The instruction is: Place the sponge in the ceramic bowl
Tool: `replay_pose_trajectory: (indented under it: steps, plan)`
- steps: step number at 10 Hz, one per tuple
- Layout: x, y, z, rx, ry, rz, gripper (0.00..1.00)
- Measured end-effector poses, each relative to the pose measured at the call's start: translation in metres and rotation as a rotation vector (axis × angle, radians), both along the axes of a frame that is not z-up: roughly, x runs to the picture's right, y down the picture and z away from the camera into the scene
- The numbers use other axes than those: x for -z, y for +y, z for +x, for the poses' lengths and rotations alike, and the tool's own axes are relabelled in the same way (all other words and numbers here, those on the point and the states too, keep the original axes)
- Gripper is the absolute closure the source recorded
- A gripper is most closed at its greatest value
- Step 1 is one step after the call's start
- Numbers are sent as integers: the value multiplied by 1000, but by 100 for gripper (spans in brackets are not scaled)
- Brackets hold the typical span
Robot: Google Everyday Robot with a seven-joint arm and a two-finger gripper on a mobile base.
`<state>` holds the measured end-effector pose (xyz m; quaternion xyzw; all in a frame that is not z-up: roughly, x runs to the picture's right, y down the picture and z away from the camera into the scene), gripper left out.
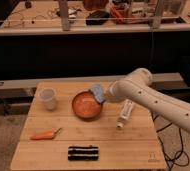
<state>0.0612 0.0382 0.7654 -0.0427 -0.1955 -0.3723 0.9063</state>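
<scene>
At the near edge of the wooden table (pixel 138 150) a black ribbed block (pixel 83 152) lies lengthwise, parallel to the front edge. Just behind it and to the left lies an orange carrot-shaped piece (pixel 45 134), its thin end pointing right. Farther back on the right side a white bottle (pixel 125 113) lies on its side, its cap end towards the front, partly beneath the arm. Near the middle of the table sits the ceramic bowl (pixel 83 107), orange-brown and upright, well apart from the black ribbed block and close to the white bottle. The sponge (pixel 96 93), blue-grey and tilted on edge, is over the back right rim of the ceramic bowl, above the dish rather than lying flat inside it. The gripper (pixel 104 93) is right against the sponge at that rim and is clenched on it, holding it from the right. A white cup (pixel 48 98) stands upright to the left of the ceramic bowl, apart from it. The white arm (pixel 153 97) reaches in from the lower right, over the white bottle. Behind the table runs a dark panel, and beyond it a workbench (pixel 38 25) with cables and cluttered gear on top.
</scene>
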Motion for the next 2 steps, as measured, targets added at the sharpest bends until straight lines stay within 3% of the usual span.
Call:
replay_pose_trajectory:
  steps: [2]
  plan:
    - [-14,9,-15,32,-16,-5,100]
